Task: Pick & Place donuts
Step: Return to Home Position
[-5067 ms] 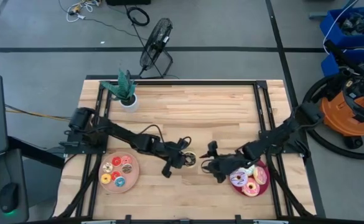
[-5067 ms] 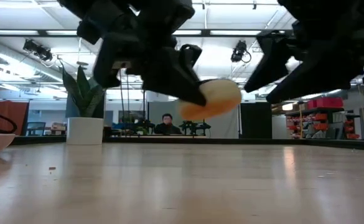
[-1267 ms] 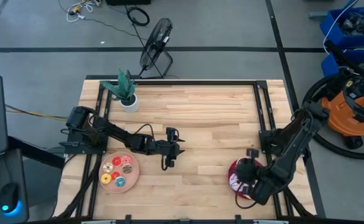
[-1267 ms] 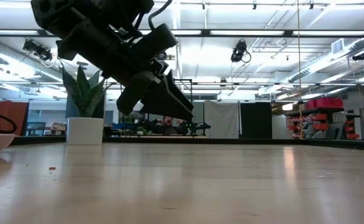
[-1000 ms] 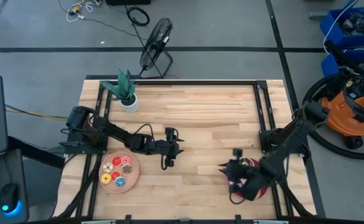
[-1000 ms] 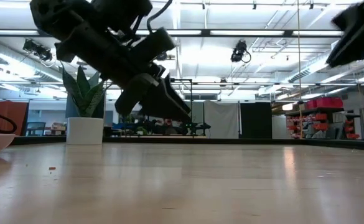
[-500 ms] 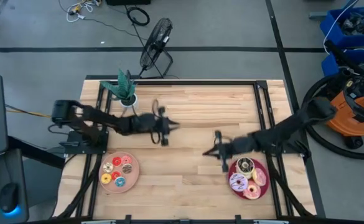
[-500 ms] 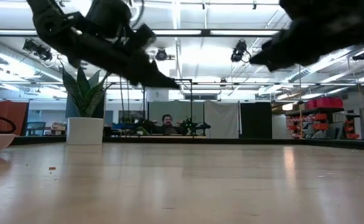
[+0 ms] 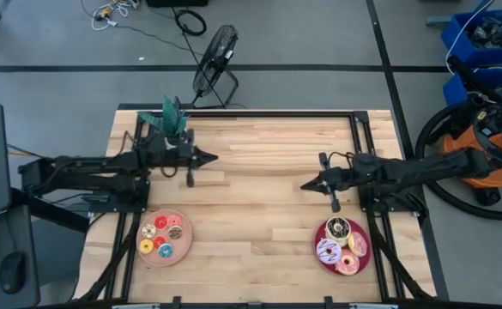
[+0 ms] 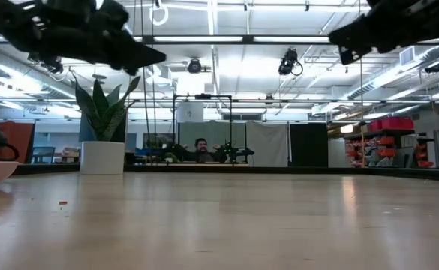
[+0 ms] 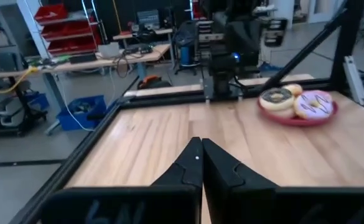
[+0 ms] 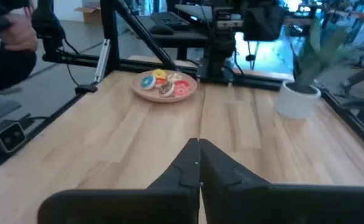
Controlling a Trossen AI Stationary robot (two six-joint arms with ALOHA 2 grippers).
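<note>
Our left gripper [image 9: 209, 158] clenched empty, right gripper [image 9: 307, 184] likewise, small toy ring donuts [image 9: 164, 236] on light pink round plate [image 9: 183, 250], crimson round plate [image 9: 322, 235].

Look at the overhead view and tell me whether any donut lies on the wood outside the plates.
No: the small donuts sit on the light pink plate and the big donuts on the dark pink plate.

Bright ceiling strip lights [image 10: 242, 39] flood the low view, silhouetting the left arm [image 10: 69, 30] and right arm [image 10: 399, 26]; pale glare streaks the worktop [image 10: 219, 225]. From above, shadows fall soft.
</note>
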